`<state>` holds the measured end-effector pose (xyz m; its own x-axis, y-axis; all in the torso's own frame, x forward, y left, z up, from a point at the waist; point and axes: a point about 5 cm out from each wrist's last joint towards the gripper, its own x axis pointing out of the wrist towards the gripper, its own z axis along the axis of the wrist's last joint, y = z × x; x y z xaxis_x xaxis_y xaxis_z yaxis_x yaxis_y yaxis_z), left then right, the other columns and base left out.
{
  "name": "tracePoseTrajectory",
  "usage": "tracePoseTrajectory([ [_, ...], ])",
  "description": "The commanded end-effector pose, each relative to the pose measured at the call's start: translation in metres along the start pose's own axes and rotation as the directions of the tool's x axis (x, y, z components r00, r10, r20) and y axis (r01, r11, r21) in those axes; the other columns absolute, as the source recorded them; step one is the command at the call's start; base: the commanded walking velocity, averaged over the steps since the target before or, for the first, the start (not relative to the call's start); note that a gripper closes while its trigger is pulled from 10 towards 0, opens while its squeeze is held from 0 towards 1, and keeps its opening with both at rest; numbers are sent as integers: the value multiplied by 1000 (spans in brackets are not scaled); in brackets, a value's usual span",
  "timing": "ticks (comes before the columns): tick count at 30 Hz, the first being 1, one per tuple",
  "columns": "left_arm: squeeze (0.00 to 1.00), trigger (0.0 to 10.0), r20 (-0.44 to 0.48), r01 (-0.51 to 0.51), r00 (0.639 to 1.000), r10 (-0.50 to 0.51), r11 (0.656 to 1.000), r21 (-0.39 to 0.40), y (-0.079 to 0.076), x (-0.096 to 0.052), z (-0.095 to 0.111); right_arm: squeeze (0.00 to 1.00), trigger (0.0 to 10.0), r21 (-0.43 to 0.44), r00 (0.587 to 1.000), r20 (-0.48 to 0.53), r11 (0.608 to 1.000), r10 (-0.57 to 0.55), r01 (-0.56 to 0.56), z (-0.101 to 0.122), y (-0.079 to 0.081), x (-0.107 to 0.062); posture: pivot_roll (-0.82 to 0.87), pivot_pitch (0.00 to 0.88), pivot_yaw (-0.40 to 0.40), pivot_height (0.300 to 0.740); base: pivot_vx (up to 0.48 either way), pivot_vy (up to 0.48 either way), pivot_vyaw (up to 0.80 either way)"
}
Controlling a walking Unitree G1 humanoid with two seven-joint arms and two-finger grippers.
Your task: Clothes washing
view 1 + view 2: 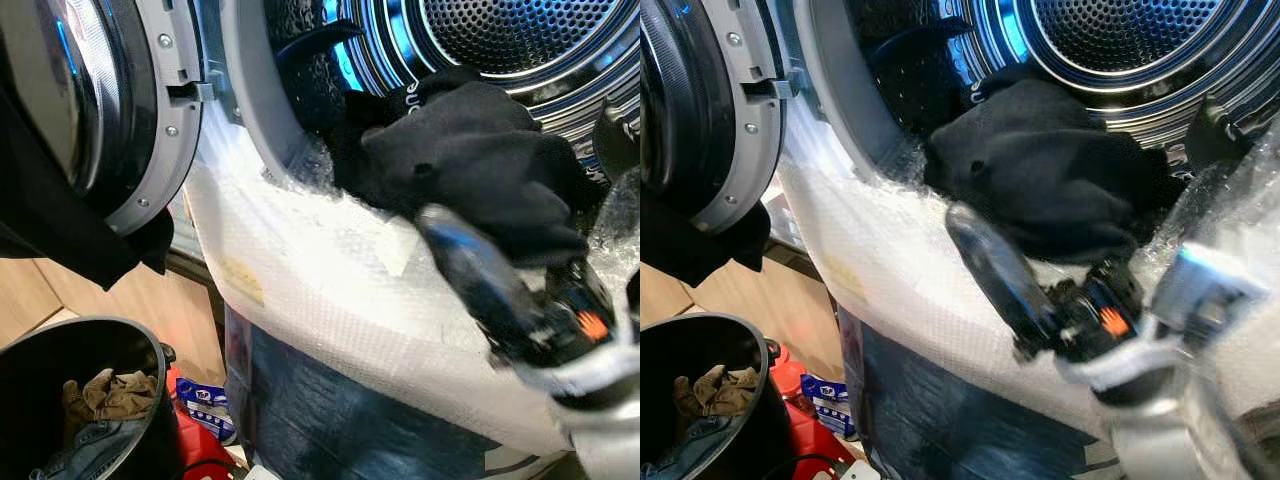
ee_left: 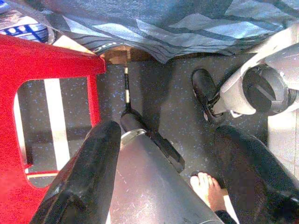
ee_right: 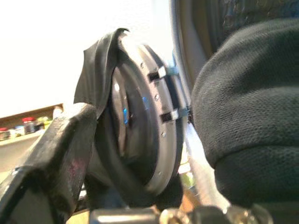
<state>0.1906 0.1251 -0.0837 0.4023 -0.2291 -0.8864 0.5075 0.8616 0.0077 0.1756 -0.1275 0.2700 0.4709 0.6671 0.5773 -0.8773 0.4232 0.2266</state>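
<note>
A black garment [image 1: 470,150] lies bunched in the mouth of the washer drum [image 1: 520,40], spilling over the lower rim. My right gripper [image 1: 455,215] reaches up under it and stands open. One black finger [image 1: 990,265] shows bare below the cloth, and the garment drapes over the other. The right wrist view has the garment [image 3: 247,102] on one side and the bare finger [image 3: 46,163] far off on the other. My left gripper [image 2: 168,130] hangs open low over the floor, holding nothing.
The round washer door [image 1: 110,100] stands open at the left with a dark cloth [image 1: 60,230] hanging on it. Bubble wrap [image 1: 330,280] covers the washer front. A black bucket [image 1: 90,325] with clothes [image 1: 110,395] stands lower left. A red stool [image 2: 46,56] and a person's bare foot [image 2: 205,186] are on the floor.
</note>
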Motion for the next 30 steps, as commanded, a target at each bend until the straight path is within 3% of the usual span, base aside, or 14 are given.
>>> tracePoseTrajectory([
  [1,0,10000,-14,10,1000,-10,1000,15,-2,0,-1,0,10000,46,1000,-25,999,-5,7,-7,-1,-7,-172,6,-40,740,0,0,0],
  [7,0,10000,-13,8,1000,-8,1000,10,-2,0,-1,0,10000,118,981,-123,979,-150,164,-30,-20,-35,-164,9,-45,740,0,0,0],
  [15,0,10000,-14,8,1000,-7,1000,12,-1,0,-1,0,10000,167,957,-146,948,-249,272,-41,-25,-55,-173,18,-39,740,0,0,0],
  [20,0,10000,-16,9,1000,-8,1000,19,-1,0,-2,0,10000,167,898,-244,897,-365,410,-59,-33,-80,-177,17,-36,740,0,0,0],
  [24,0,10000,-17,9,1000,-9,1000,26,-1,0,-2,0,10000,143,886,-250,890,-390,432,-59,-36,-88,-175,7,-34,740,0,0,0],
  [30,0,10000,-23,10,1000,-9,999,36,-1,0,-4,0,10000,139,918,-164,913,-361,384,-48,-32,-85,-176,0,-31,740,0,0,0],
])
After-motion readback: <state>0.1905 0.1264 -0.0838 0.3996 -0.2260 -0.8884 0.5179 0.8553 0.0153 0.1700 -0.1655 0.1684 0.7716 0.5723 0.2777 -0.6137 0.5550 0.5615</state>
